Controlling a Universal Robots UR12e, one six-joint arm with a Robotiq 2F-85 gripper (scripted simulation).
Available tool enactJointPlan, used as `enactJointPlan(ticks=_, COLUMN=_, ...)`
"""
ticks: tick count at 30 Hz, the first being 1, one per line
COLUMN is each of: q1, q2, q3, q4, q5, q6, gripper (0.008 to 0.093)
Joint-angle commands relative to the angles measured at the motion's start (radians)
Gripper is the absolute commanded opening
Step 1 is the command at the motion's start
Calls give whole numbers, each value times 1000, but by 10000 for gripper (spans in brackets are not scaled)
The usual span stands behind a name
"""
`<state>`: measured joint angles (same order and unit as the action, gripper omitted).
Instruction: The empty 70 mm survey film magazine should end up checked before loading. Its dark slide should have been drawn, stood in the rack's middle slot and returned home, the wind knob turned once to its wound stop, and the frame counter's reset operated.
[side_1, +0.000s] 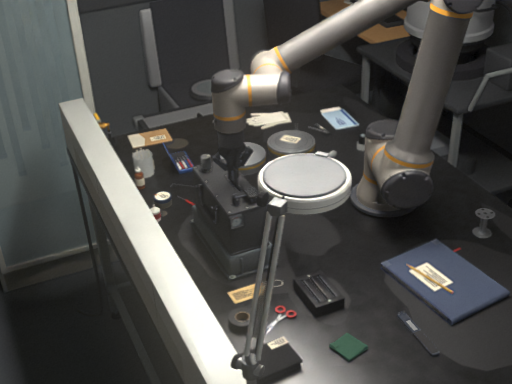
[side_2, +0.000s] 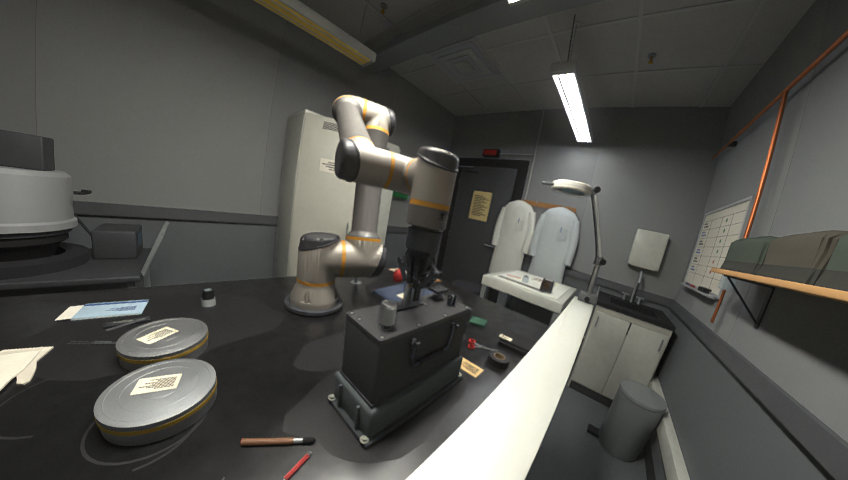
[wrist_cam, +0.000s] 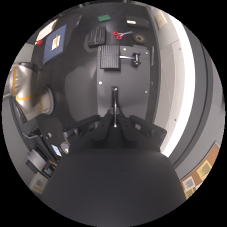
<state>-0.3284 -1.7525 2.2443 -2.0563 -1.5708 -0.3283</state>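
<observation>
The dark slide's thin metal tab (wrist_cam: 114, 105) stands up from a slot in the top of the film magazine (side_1: 227, 210) (side_2: 404, 351), a dark box on a grey base near the bench's front rail. A wind knob (side_2: 387, 313) (side_1: 205, 161) sits at one end of the lid. A ribbed pad (wrist_cam: 109, 56) and a small lever (wrist_cam: 135, 59) sit at the other end. The slotted rack (side_1: 318, 293) (wrist_cam: 97, 37) lies on the bench beyond the magazine. My gripper (wrist_cam: 114, 117) (side_1: 233, 176) (side_2: 415, 295) points straight down over the lid and is closed on the dark slide's tab.
A round magnifier lamp (side_1: 304, 181) on a jointed arm stands well away from the magazine. Two film cans (side_2: 156, 363) lie on the bench's far side. A blue folder (side_1: 444, 280), scissors (side_1: 281, 315), a tape roll (side_1: 241, 317) and a green pad (side_1: 348, 346) lie past the rack.
</observation>
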Motion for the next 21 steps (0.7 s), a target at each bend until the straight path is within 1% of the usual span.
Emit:
enactJointPlan(ticks=1, q1=0, q2=-1, q3=-5, q4=-2, q5=0, q6=0, gripper=80)
enactJointPlan(ticks=21, q1=0, q2=-6, q3=-11, q4=10, q5=0, q6=0, gripper=80)
